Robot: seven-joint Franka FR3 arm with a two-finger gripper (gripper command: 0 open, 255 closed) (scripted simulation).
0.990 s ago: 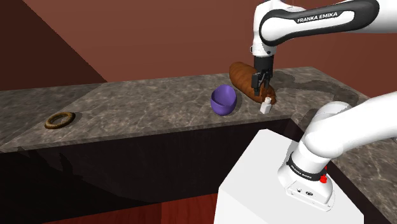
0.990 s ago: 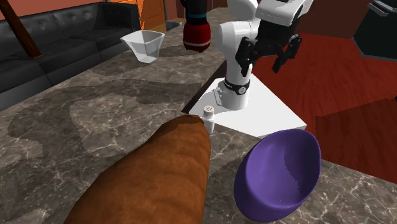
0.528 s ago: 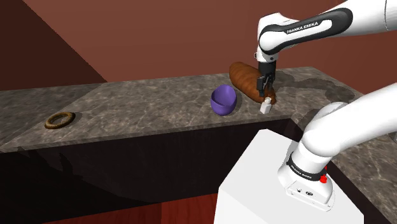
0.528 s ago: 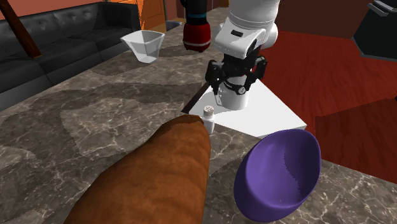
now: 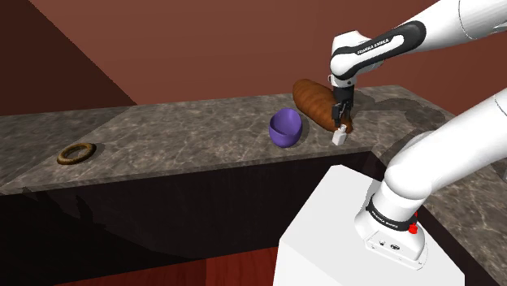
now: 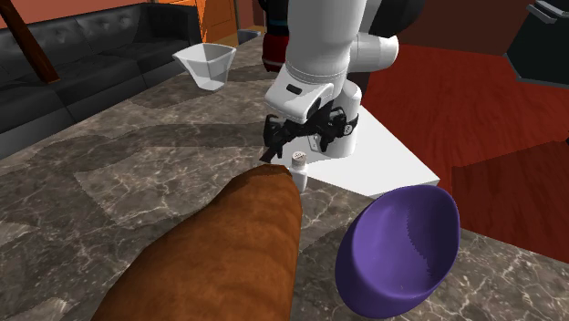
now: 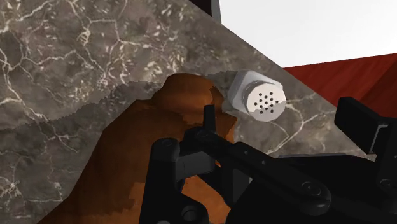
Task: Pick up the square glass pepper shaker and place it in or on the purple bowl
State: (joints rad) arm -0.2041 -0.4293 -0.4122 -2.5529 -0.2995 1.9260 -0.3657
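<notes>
While the fingers [image 7: 362,127] hang spread apart, the pepper shaker [image 7: 257,100] stands just below them.

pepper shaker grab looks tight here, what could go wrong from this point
1. The brown loaf lies close beside the white pepper shaker. Lowering the open gripper could catch a finger on the loaf and knock the shaker over.
2. The shaker stands near the counter edge by the stand, so a nudge might send it off.
3. The purple bowl sits tilted, so a released shaker may slide out.
</notes>
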